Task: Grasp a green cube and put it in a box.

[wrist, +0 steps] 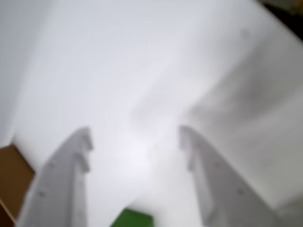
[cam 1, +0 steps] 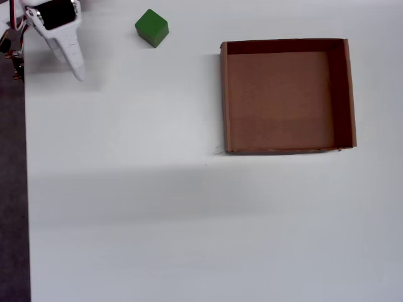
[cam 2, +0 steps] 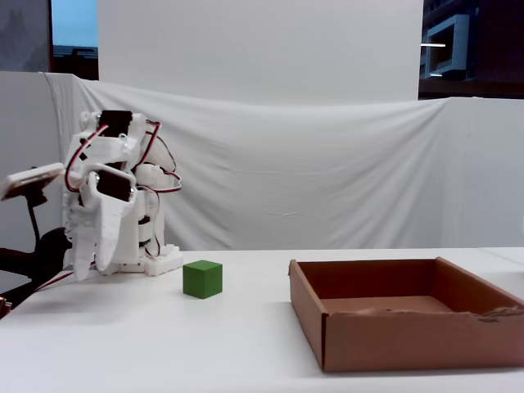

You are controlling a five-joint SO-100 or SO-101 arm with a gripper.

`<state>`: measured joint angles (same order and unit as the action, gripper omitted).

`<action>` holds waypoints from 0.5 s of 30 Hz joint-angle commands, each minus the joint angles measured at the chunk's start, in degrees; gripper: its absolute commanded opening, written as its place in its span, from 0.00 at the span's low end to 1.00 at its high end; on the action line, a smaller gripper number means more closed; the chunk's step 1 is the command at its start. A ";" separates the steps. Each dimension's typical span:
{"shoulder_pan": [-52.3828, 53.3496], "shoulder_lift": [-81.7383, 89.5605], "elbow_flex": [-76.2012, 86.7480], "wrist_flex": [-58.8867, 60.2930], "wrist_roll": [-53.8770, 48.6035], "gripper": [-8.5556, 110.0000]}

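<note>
The green cube (cam 1: 152, 27) sits on the white table near the far left in the overhead view, well apart from the box (cam 1: 225, 94), a shallow brown cardboard tray lying empty to its right. In the fixed view the cube (cam 2: 202, 278) rests left of the box (cam 2: 409, 340). My gripper (cam 1: 75, 69) hangs left of the cube, folded back near the arm's base, pointing down (cam 2: 92, 264). In the blurred wrist view the gripper (wrist: 135, 135) is open with nothing between its fingers; the cube (wrist: 135, 220) peeks in at the bottom edge and the box (wrist: 12, 175) at the lower left.
The table's left edge (cam 1: 26, 189) runs close beside the arm, with dark floor beyond it. A white cloth backdrop (cam 2: 327, 180) hangs behind the table. The arm's base (cam 2: 155, 262) stands just behind and left of the cube.
</note>
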<state>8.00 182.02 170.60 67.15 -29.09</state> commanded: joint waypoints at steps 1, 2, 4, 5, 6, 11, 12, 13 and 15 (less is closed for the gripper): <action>-0.44 0.44 -0.35 0.35 0.35 0.28; -0.44 0.44 -0.35 0.35 0.35 0.28; -0.44 0.44 -0.35 0.35 0.35 0.28; -0.44 0.44 -0.35 0.35 0.35 0.28; -0.35 0.44 -0.35 0.35 0.35 0.28; 0.09 0.44 -0.35 0.18 0.35 0.28; 0.26 0.44 -0.35 -1.05 0.35 0.28; 0.26 0.44 -0.35 -2.64 0.09 0.28; -0.62 0.44 -0.44 -3.08 -0.09 0.28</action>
<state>8.00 182.02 170.60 65.04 -29.00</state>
